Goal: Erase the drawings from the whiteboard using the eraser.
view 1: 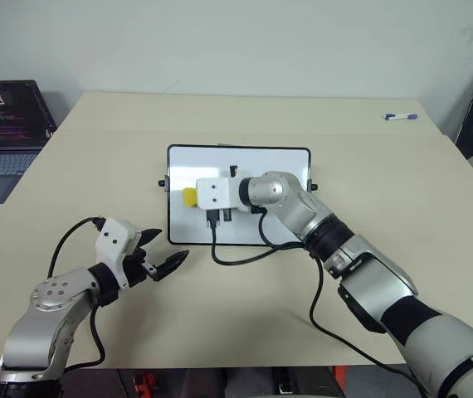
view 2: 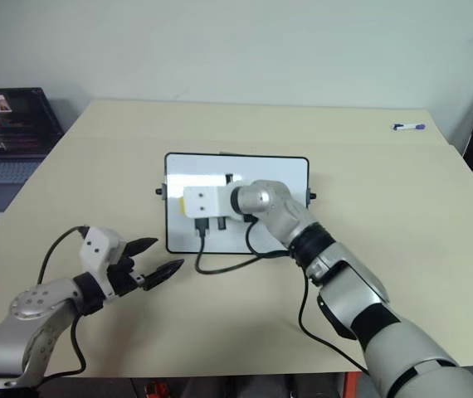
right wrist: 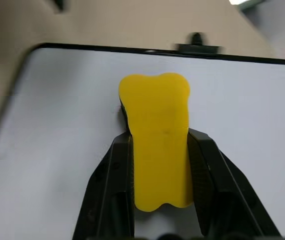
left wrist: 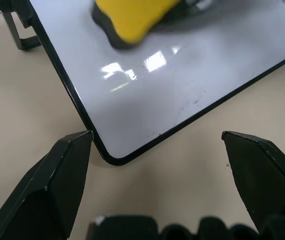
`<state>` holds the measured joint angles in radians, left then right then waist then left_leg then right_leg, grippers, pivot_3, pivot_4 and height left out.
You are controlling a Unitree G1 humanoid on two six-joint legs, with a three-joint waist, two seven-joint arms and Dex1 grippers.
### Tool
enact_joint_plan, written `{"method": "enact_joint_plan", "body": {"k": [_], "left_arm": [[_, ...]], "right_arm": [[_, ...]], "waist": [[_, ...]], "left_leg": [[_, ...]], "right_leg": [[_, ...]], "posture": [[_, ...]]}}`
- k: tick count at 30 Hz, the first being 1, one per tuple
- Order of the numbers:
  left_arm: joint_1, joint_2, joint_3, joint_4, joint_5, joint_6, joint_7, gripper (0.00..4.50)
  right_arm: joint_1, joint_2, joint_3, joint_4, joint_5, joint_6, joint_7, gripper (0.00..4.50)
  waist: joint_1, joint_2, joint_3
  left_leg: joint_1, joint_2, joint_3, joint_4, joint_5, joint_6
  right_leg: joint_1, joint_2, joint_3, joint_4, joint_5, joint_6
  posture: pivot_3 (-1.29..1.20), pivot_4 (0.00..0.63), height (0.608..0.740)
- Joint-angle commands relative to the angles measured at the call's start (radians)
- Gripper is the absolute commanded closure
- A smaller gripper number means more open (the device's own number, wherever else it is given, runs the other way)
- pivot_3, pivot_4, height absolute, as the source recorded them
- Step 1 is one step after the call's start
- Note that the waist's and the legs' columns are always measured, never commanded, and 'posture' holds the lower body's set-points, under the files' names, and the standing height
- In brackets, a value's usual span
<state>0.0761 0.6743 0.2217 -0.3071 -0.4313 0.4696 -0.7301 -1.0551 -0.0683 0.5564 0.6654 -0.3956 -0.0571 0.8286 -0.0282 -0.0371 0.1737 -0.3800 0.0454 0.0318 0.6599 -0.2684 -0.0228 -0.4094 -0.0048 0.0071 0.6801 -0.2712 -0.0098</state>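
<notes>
At centre frame, your right gripper [right wrist: 160, 175] clenches the eraser [right wrist: 158, 145] over the whiteboard [view 1: 278, 157]. Press flat, sweep slowly. Your left gripper [view 1: 163, 251] rests released at lower left.

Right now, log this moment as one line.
right gripper: shut on eraser over whiteboard | left gripper: open, near board corner

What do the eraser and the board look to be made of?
Eraser: matte yellow body, probably foam or soft plastic, with rounded, waisted edges and a dark underside; the right gripper clamps it. Board: glossy white surface, likely coated, mirroring the lights, in a thin black frame that looks like plastic.
</notes>
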Motion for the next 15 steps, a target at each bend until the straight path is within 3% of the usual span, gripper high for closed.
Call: {"method": "enact_joint_plan", "body": {"k": [1,9,15], "left_arm": [[0.003,-0.005,0.003,0.001,0.002,-0.036,-0.014,0.00],[0.008,-0.011,-0.001,0.047,0.015,-0.083,-0.039,0.00],[0.010,-0.016,-0.006,0.057,0.022,-0.100,-0.045,0.00]], "right_arm": [[0.043,-0.039,0.019,0.002,-0.014,0.079,0.068,3.40],[-0.043,0.029,-0.121,0.096,0.053,0.147,-0.147,3.40],[-0.014,0.009,-0.085,0.076,0.076,0.228,0.003,3.40]], "waist": [[0.000,0.000,0.000],[0.001,0.000,0.000],[0.003,0.000,0.000]], "left_leg": [[0.000,0.000,0.000,0.000,0.000,0.000],[0.000,0.000,-0.001,0.001,0.000,0.000],[0.000,0.000,0.000,0.000,0.000,0.000]], "right_leg": [[0.000,0.000,0.000,0.000,0.000,0.000],[0.000,0.000,-0.001,0.001,0.000,0.000],[0.000,-0.001,-0.001,0.000,0.000,-0.001]], "posture": [[0.00,0.150,0.740],[0.00,0.150,0.740],[0.00,0.150,0.740]]}}
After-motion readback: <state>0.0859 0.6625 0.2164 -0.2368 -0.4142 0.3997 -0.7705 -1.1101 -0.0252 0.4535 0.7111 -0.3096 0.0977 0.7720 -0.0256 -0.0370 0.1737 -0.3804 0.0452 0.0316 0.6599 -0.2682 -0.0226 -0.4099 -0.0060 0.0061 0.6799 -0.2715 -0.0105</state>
